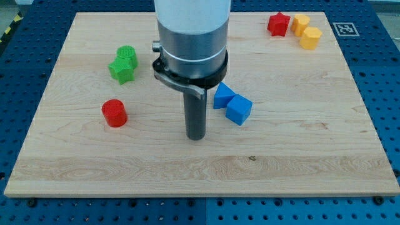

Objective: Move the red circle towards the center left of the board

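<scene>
Standing upright, my tip (197, 136) rests right of the red circle (114, 113).

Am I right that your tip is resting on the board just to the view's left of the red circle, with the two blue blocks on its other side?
Not quite: my tip is to the view's right of the red circle, with a clear gap between them, as the camera view shows. The two blue blocks do sit on its other side, further to the view's right.

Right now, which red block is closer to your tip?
The red circle, left of my tip. The red star sits far off, at the view's top right.
</scene>
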Controlling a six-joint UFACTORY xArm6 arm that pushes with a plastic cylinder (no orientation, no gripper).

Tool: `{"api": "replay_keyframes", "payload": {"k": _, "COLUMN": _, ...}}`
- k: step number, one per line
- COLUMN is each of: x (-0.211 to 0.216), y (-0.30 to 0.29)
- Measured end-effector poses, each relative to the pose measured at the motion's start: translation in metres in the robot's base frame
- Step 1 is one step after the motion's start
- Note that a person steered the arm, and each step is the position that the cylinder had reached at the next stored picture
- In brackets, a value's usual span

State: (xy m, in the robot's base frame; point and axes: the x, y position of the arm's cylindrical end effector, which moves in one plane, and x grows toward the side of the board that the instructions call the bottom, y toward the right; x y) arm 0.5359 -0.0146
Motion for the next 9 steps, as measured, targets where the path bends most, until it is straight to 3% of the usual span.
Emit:
{"api": "replay_keyframes", "payload": {"k": 2, "x": 0.044, "y": -0.003}}
{"api": "replay_keyframes", "payload": {"k": 4, "x": 0.053, "y": -0.03}}
{"api": "replay_keyframes", "payload": {"k": 5, "x": 0.042, "y": -0.103}}
{"api": "replay_keyframes", "payload": {"k": 6, "x": 0.001, "y": -0.192}}
{"api": "replay_keyframes", "payload": {"k": 7, "x": -0.038, "y": -0.222}}
{"api": "replay_keyframes", "payload": {"k": 9, "x": -0.036, "y": -0.183}}
